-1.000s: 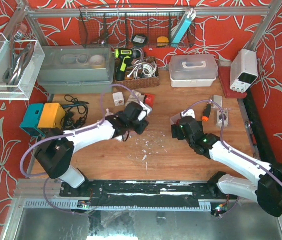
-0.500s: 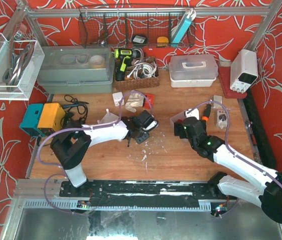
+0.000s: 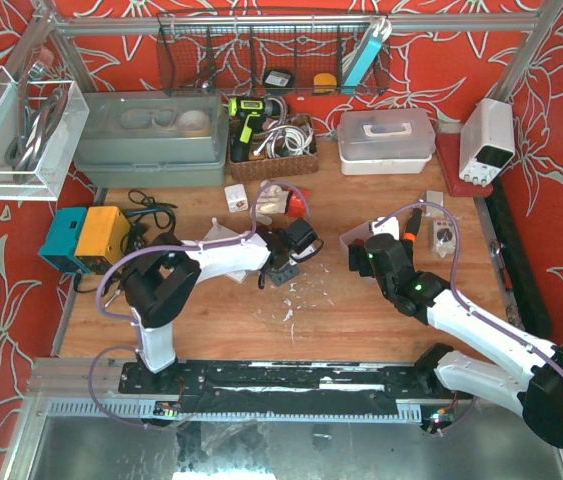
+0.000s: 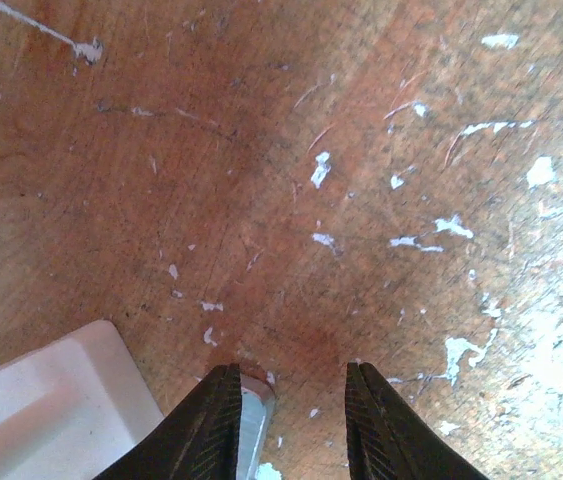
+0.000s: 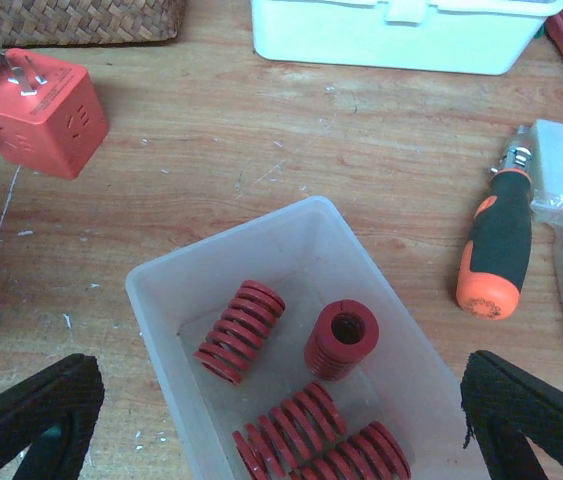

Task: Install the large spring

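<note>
Though narrower than before, left jaws apart, seemingly empty (right jaws wide, over springs).

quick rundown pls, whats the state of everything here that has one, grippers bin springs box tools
left gripper, jaws partly apart, nothing between them
right gripper, wide open, empty, above the bin
plastic bin, open-topped, holding four red springs
upright spring, standing on end
other three springs, lying on their sides
white box, lid shut
screwdriver, lying flat beside the bin
</note>
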